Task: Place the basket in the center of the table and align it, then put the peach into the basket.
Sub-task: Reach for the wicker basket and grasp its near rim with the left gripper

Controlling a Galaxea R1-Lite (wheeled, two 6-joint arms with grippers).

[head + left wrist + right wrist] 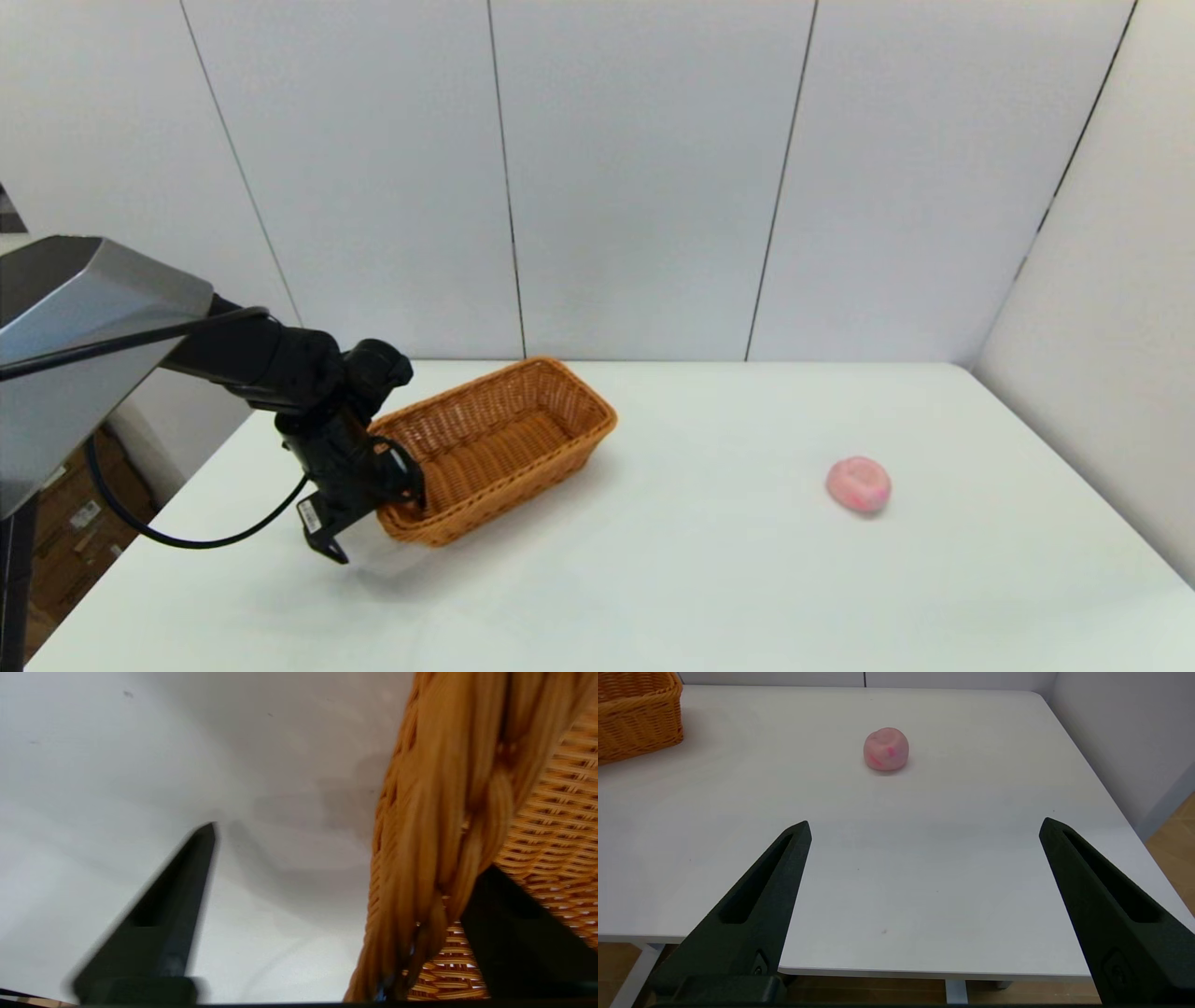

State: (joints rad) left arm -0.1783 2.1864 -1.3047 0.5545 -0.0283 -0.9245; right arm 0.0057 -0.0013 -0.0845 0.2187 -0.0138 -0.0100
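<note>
Left gripper [397, 504] spread wide astride basket [499, 443] rim, one finger [518, 942] inside, right gripper [924, 830] agape before peach [886, 749], seen only by its wrist camera

Left gripper [373, 523] spread; right gripper [924, 830] spread

The basket [509, 439] is rough woven wicker; the table [700, 560] top looks smooth and matt white.

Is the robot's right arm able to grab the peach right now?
Not yet, it must move closer first. The right tool is open and faces the peach across bare table. The basket sits off to the side, with the left tool at its rim.
</note>
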